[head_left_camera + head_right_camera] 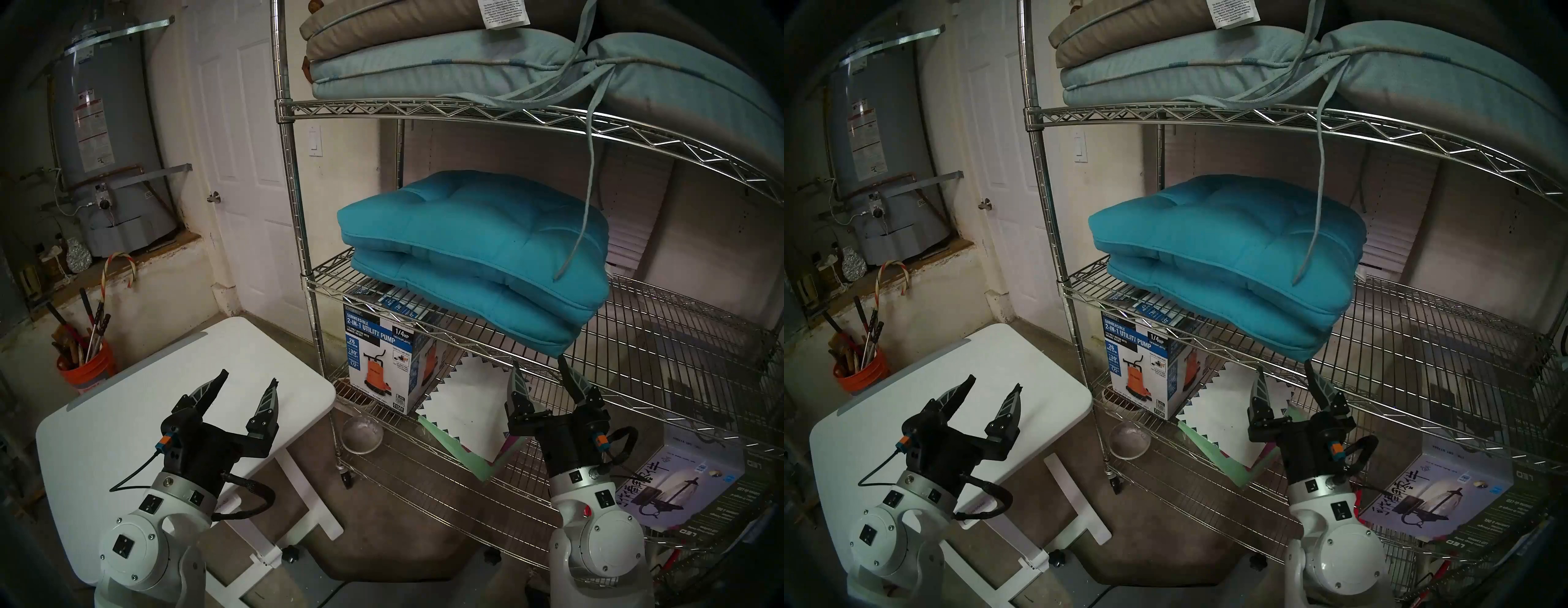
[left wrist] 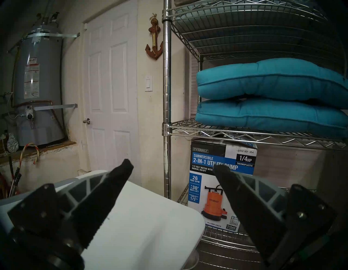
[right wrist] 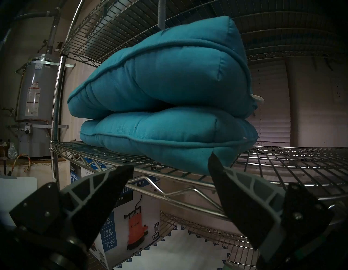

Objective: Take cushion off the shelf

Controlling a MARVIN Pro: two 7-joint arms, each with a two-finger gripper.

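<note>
- We face the shelf [image 1: 424,111], a tall chrome wire rack with zigzag-trimmed tier edges, filling the middle and right of the head view.
- To its left we see the white table [image 1: 127,424], low and close to the rack's front post, with nothing on its top.
- On the top tier lie pale blue and tan cushions [image 1: 424,59]; one tie cord hangs down in front of the tier below.
- On the middle tier sit two teal cushions, stacked: the upper teal cushion [image 1: 466,220] rests on the lower teal cushion [image 1: 488,305], whose near corner lies just behind the tier's front edge.
- On the tier beneath stands a utility pump box [image 1: 382,361].
- Our right gripper [image 1: 539,373] points up toward that corner, fingers spread wide and holding nothing; one fingertip [image 3: 212,160] is just in front of the corner, and we cannot tell whether it touches.
- Our left gripper [image 1: 248,382] hangs above the white table, fingers likewise wide apart and empty, well apart from the cushions.
</note>
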